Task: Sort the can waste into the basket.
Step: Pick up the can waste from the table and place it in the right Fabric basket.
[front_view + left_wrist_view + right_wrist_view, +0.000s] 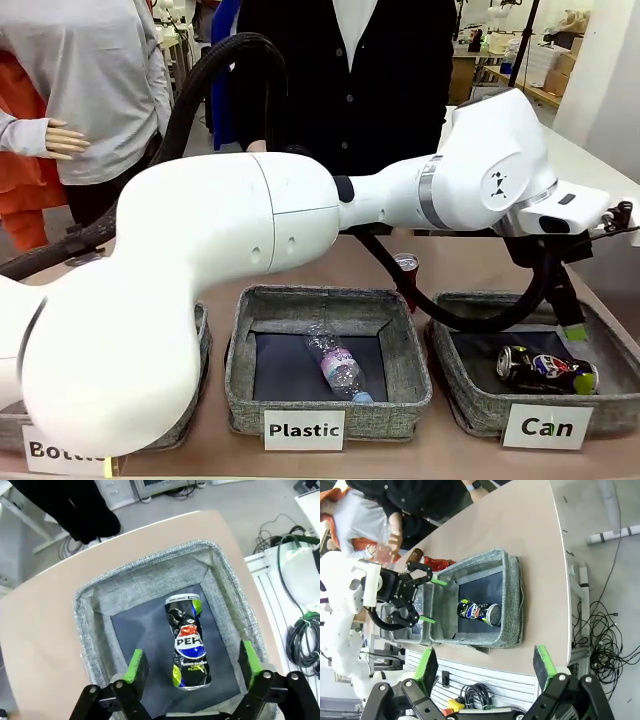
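Dark can: down on its side on the dark floor of the basket, the grey woven one with the white label reading "Can", at the right end of the row in the front view. Dented, blue-black with a red-white-blue mark, lengthwise between the two green pads in the left wrist view. Touching nothing but the basket floor.

Red can: upright on the table, silver top up, outside the basket, just behind the gap between it and the middle basket.

Left gripper: reached across from the left, hanging over the "Can" basket directly above the dark can, fingers pointing down. Jaws spread wide, one pad to each side of the can (well clear of it, no contact), holding nothing.

Right gripper: up high, off the side of the table, looking down at the same basket. Jaws spread wide as well, nothing between them.

Middle basket labelled "Plastic", with a crushed clear plastic bottle lying inside. Third basket at the left end, mostly hidden behind the left arm. Person in a dark top standing at the far side.
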`<state>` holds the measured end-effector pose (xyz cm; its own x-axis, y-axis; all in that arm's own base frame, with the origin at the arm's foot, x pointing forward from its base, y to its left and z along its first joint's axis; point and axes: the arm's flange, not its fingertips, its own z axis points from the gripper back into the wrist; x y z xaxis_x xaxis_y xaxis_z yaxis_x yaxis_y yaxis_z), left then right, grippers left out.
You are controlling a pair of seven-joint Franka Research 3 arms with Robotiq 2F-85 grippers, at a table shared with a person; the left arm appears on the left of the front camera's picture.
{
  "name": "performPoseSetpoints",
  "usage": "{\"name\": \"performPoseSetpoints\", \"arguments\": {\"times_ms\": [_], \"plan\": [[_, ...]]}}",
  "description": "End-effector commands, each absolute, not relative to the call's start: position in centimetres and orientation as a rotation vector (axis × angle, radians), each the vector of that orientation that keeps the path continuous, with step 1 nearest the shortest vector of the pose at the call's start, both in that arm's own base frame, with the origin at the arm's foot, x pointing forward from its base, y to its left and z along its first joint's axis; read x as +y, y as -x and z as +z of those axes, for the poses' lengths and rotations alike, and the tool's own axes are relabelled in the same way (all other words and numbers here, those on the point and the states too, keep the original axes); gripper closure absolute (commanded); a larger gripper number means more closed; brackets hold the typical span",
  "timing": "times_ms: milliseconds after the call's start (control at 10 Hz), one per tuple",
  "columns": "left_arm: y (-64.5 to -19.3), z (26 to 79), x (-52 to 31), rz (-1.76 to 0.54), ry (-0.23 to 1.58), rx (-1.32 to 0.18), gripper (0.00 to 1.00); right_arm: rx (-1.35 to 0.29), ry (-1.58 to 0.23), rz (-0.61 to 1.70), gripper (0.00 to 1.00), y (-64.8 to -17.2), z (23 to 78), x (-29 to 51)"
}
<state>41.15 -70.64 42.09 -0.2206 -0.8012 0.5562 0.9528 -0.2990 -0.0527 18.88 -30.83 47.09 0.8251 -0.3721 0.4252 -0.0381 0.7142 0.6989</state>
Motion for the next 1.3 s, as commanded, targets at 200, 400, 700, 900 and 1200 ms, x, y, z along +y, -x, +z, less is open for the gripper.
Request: {"name": "performPoseSetpoints", "arguments": {"times_ms": [200, 400, 700, 900, 1200], "plan": [[-41.7, 43.7, -72.5, -1.787, 0.569, -0.345, 0.00, -0.585, -0.764, -0.211, 0.00, -18.8, 47.3, -30.7], [-39.6, 45.3, -68.9, -1.757, 0.529, -0.228, 0.00, -0.584, -0.762, -0.197, 0.00, -18.9, 47.1, -30.8], [-36.7, 45.8, -62.2, -1.639, 0.448, -0.253, 0.00, -0.519, -0.851, -0.147, 0.00, -22.0, 47.2, -26.5], [-35.7, 45.6, -60.6, -1.613, 0.446, -0.292, 0.00, -0.509, -0.859, -0.108, 0.00, -22.6, 47.6, -24.8], [-36.3, 45.0, -60.7, -1.617, 0.442, -0.277, 0.00, -0.526, -0.886, -0.136, 0.00, -21.9, 46.9, -26.4]]}}
